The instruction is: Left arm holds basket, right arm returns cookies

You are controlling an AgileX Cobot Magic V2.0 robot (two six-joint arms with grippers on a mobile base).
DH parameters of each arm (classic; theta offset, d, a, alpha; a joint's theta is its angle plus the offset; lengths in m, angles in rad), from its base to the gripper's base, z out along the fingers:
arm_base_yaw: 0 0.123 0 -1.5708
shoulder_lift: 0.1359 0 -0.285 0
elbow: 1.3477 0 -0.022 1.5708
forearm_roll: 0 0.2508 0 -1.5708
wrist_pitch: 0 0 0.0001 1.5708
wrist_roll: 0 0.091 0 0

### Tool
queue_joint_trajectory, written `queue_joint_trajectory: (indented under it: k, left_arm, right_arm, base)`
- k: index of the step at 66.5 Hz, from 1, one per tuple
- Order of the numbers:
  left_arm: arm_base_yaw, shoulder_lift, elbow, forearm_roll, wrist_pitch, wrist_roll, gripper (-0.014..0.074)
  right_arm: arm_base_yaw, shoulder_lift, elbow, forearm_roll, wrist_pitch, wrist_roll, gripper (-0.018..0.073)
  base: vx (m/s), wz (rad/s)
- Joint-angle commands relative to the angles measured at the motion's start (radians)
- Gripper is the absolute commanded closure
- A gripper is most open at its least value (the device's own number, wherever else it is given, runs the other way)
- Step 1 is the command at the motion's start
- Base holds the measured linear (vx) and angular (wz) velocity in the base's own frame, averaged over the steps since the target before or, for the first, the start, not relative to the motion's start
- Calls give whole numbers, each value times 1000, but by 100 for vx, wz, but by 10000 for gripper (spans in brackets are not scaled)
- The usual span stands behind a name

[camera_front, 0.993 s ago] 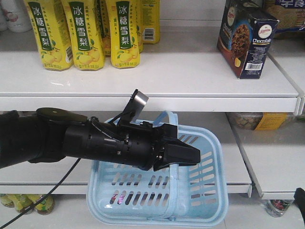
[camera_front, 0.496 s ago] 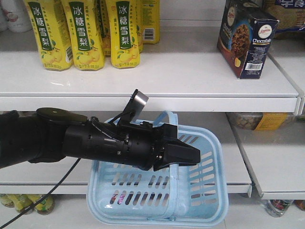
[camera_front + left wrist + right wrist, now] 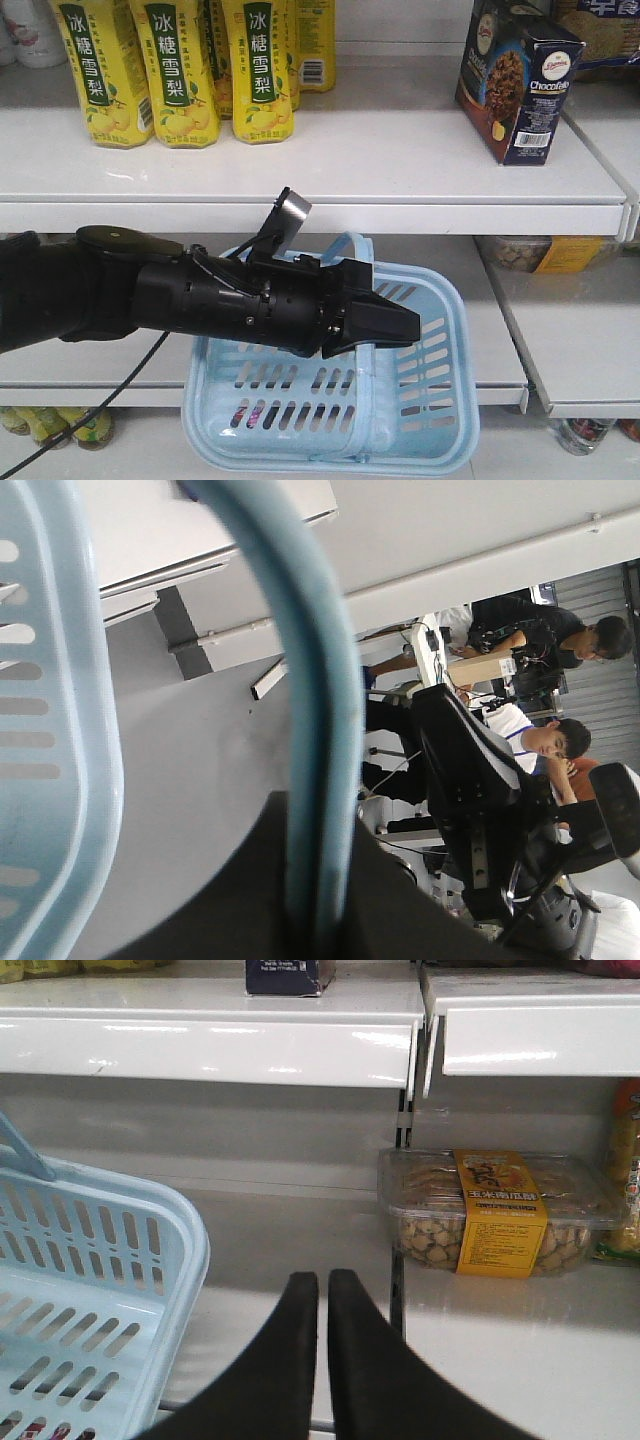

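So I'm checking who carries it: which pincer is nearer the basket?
Left. The left pincer is clamped on the basket handle; the right pincer, shut and empty, sits well to the right of the basket.

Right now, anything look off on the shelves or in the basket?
Only one thing: the cookies stand upright on the top shelf but turned at an angle to its front edge, unlike the squared-up yellow bottles. The basket hangs level from the left gripper, no visible spill or damage.
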Motion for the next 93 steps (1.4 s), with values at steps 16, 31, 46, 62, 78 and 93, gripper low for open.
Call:
queue_joint_trajectory:
  k: [16, 31, 46, 62, 78, 93]
  left_arm:
    - [9, -41, -29, -83, -7, -3, 599]
    - [-35, -149, 64, 23, -29, -3, 599]
    - [-78, -377, 290, 19, -165, -2, 599]
    - [-78, -693, 549, 60, -449, 46, 599]
    - [-71, -995, 767, 295, -787, -12, 599]
    - [112, -1076, 880, 647, -840, -350, 599]
  right_arm:
    - [-4, 8, -29, -8, -66, -4, 570]
    - [-4, 8, -29, -8, -66, -4, 570]
    - [-4, 8, -29, -8, -66, -4, 570]
    - [-4, 8, -29, -8, -66, -4, 569]
    - [-4, 8, -29, -8, -66, -4, 568]
    - [-4, 8, -29, -8, -66, -4, 568]
  base:
    - [0, 0]
    - [0, 0]
    - [0, 0]
    - [0, 0]
    - [0, 0]
    - [0, 0]
